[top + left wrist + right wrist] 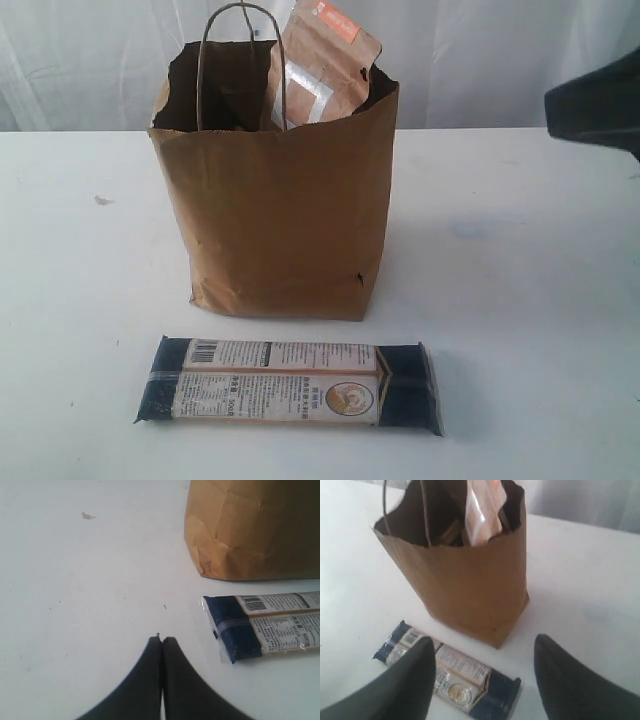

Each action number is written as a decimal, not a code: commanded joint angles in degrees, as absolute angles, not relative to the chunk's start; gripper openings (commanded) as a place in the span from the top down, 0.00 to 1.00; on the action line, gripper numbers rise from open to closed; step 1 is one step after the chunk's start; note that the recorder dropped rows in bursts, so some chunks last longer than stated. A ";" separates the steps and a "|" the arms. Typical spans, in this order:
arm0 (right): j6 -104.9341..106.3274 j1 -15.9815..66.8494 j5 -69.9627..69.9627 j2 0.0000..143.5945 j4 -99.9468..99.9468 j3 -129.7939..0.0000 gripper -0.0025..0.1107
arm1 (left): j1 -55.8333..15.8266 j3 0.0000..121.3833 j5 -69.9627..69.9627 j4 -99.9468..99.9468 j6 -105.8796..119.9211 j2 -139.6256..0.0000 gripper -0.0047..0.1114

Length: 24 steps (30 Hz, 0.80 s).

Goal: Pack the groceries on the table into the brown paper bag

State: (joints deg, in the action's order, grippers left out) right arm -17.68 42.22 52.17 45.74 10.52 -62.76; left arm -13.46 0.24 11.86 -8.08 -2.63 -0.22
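Left gripper (pixel 161 640): black fingers pressed together tip to tip, nothing between them. It sits over bare white tabletop (pixel 80 300); the tips do not touch the surface. It is near the left end of the long dark-blue noodle pack (pixel 265 627) but apart from it.

Right gripper (pixel 482 645): two black fingers (pixel 415 675) about half open, holding nothing. In the right wrist view the noodle pack (pixel 452 675) shows across the gap between them, and one finger overlaps the barcode end; contact cannot be told. In the exterior view only a dark blurred part of the right arm (pixel 600 100) shows, at the right edge, well apart from the bag.

Noodle pack (pixel 290 385): lies flat on the table, label side up, long axis left to right in the exterior view, parallel to the bag's front face. It is just in front of the bag base, not touching. Both ends are dark blue, with pale printed panels in the middle, a barcode toward the left end and a round gold emblem toward the right.

Tall brown kraft-paper bag (pixel 285 220) stands upright, mouth open, sides creased, one twisted cord handle (pixel 240 60) standing up. A brown orange-labelled pouch (pixel 320 70) with a clear window sticks out of the mouth at the right, tilted.

A small speck (pixel 103 200) lies on the table left of the bag.
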 commanded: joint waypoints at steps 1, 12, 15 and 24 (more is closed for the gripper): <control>-16.11 42.04 47.90 42.60 10.85 -61.62 0.50 | -13.32 0.00 11.90 -8.46 -2.60 0.00 0.96; -14.55 32.84 29.84 31.71 10.37 -41.27 0.50 | -13.32 0.00 11.90 -8.46 -2.60 0.00 0.96; -14.55 30.75 25.16 29.39 10.13 -35.55 0.50 | -13.32 0.00 11.90 -8.46 -2.60 0.00 0.96; -14.55 24.32 11.22 24.74 9.90 -20.22 0.50 | -13.32 0.00 11.90 -8.46 -2.60 0.00 0.96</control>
State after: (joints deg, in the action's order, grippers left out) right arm -14.99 26.40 15.69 26.29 10.05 -24.26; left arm -13.46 0.24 11.86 -8.08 -2.63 -0.22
